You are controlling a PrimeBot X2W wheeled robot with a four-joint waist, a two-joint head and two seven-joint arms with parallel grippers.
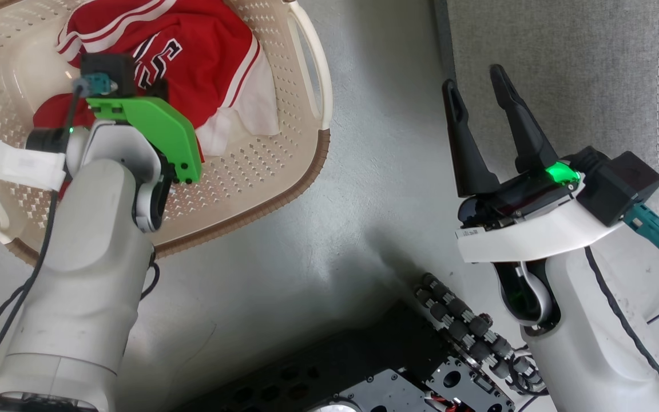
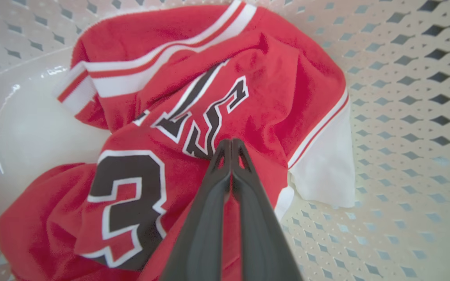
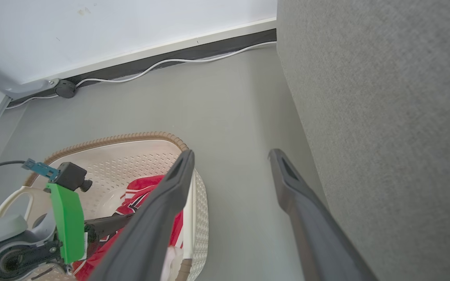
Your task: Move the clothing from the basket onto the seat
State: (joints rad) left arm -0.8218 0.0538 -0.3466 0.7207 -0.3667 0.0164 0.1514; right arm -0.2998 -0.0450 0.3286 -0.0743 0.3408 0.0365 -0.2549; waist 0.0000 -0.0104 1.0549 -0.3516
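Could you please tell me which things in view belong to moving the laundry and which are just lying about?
Part of the job: the clothing, in the basket; the seat; the left gripper, shut on the clothing; the right gripper, open.
Just lying about: the white cable along the wall; the round black fitting beside it.

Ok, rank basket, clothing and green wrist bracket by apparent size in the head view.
1. basket, partly cut off by the frame
2. clothing
3. green wrist bracket, nearer the camera yet clearly smallest
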